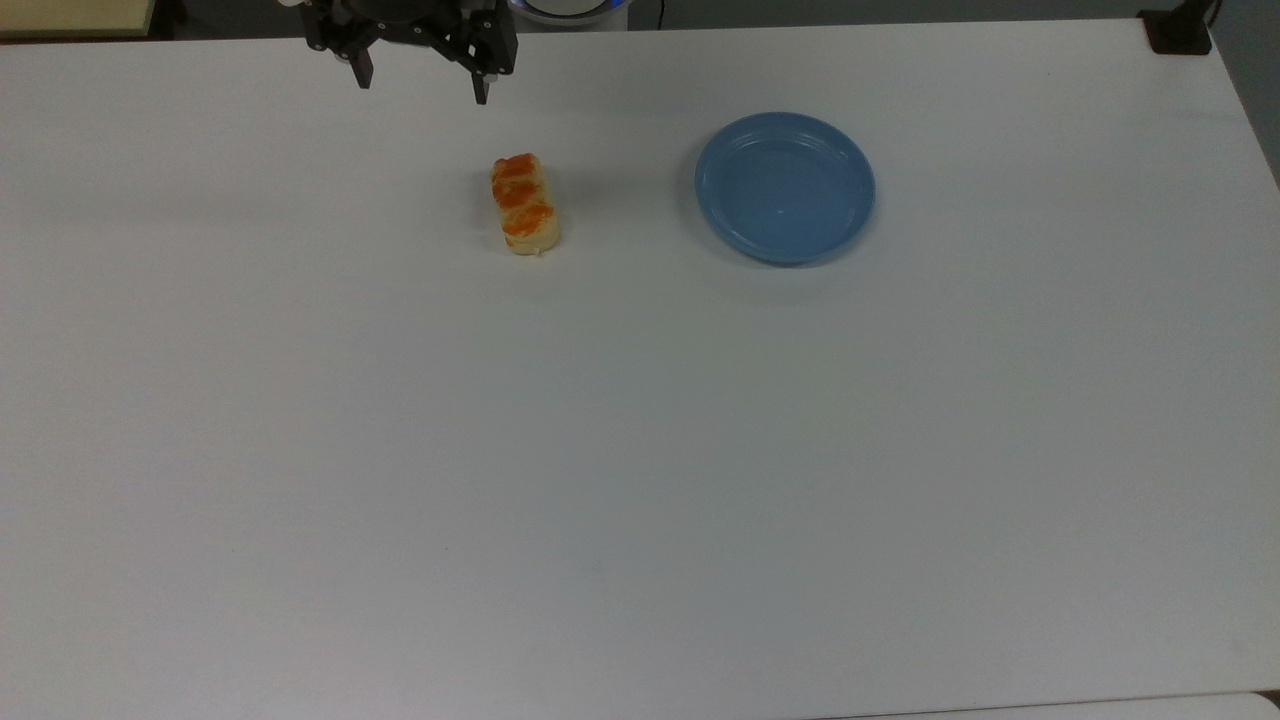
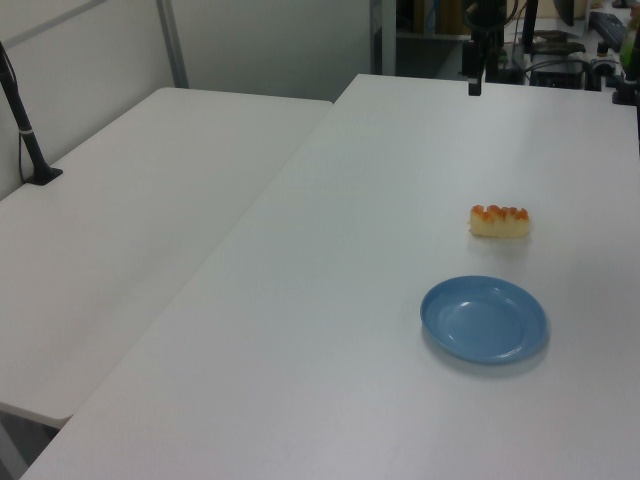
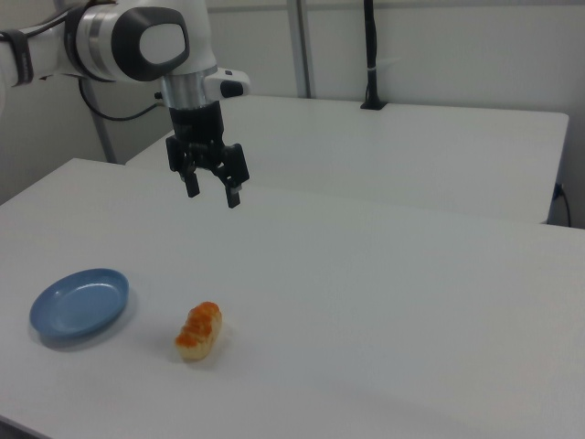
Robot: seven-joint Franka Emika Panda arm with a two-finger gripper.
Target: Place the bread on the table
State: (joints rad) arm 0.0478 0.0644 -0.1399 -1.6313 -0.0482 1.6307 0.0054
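The bread [image 1: 525, 204], a pale-yellow bun with orange-glazed patches, lies on the white table [image 1: 640, 450] to the top view's left of the blue plate. It also shows as the bread [image 2: 500, 221] and the bread [image 3: 199, 331]. My gripper [image 1: 422, 90] hangs open and empty near the table's far edge, above and to the top view's left of the bread. In the right view the gripper [image 3: 212, 194] is high over the table, well clear of the bun. In the left view the gripper [image 2: 476, 85] is at the far end.
An empty round blue plate [image 1: 785, 187] sits on the table, also seen as the plate [image 2: 485, 319] and the plate [image 3: 79, 305]. A second white table [image 2: 130, 230] adjoins at the left view's left. A black post base [image 1: 1178, 32] stands at the top view's far right corner.
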